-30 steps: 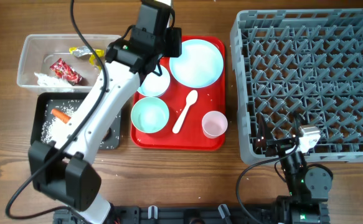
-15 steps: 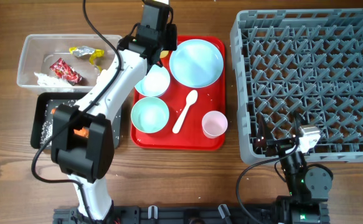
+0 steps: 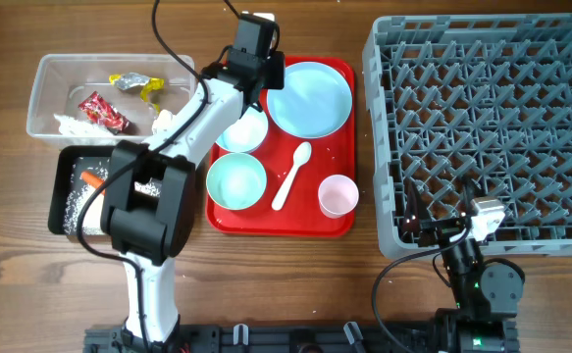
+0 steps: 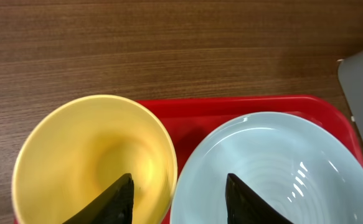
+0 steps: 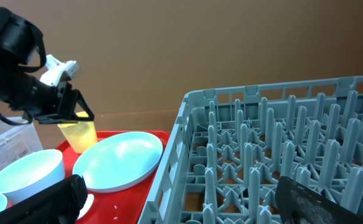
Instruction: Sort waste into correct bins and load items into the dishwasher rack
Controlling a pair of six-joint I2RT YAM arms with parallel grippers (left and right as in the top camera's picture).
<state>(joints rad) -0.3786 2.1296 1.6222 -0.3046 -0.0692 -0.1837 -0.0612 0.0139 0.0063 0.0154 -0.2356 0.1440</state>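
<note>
My left gripper (image 4: 178,180) stands open astride the rim of the yellow cup (image 4: 94,149). One finger is inside the cup and the other is over the light blue plate (image 4: 274,168). The cup stands at the red tray's far left corner, mostly hidden under the left gripper (image 3: 256,67) in the overhead view. Also on the tray are a light blue bowl (image 3: 241,129), a mint bowl (image 3: 236,182), a white spoon (image 3: 292,176) and a pink cup (image 3: 338,195). My right gripper (image 5: 187,199) is open and holds nothing, at the near edge of the grey dishwasher rack (image 3: 379,147).
The clear tub (image 3: 45,98) at the far left holds a red wrapper (image 3: 102,111), a silver-yellow wrapper (image 3: 133,84) and a white tissue (image 3: 70,125). The black tray (image 3: 65,167) below it holds a carrot (image 3: 93,179) and loose rice (image 3: 79,201).
My left arm's elbow has swung toward the tray and stands more upright. Its gripper has come down over the yellow cup. The right arm has not moved.
</note>
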